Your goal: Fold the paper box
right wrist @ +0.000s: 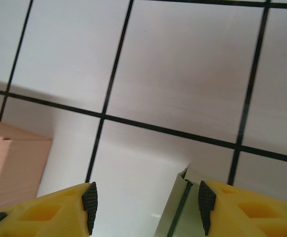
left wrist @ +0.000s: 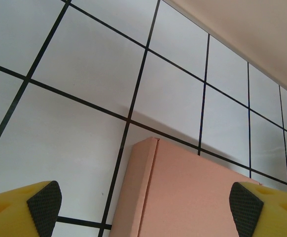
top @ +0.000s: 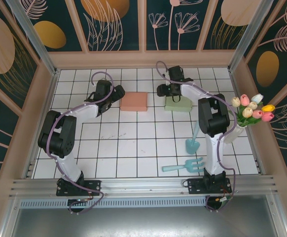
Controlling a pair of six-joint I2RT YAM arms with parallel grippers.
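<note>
Our left pincer (left wrist: 144,206) stands spread wide with nothing between its pads (left wrist: 45,205). It hangs well above the desk at the left end of the pink box (left wrist: 193,192), whose flat top and creased short edge lie below it. Our right pincer (right wrist: 147,205) is spread part way and also pinches nothing. A corner of the green box (right wrist: 188,207) rises between its pads, close against the pad on the right of that wrist view and apart from the other.

Both boxes lie flat on the tiled desk (top: 133,143), toward the far wall, near each other but not touching. The garden tools and the flowers are well apart on the right side.

We judge the step in hand to be getting a hold on a panel edge. To do it well, we should lower each pincer squarely over a crease, not a bare corner, so the card bends along its line instead of buckling. We should close gently, because thin card slides on a smooth tile. One pincer should pin the base while the other lifts. We cannot tell which flaps are loose.
</note>
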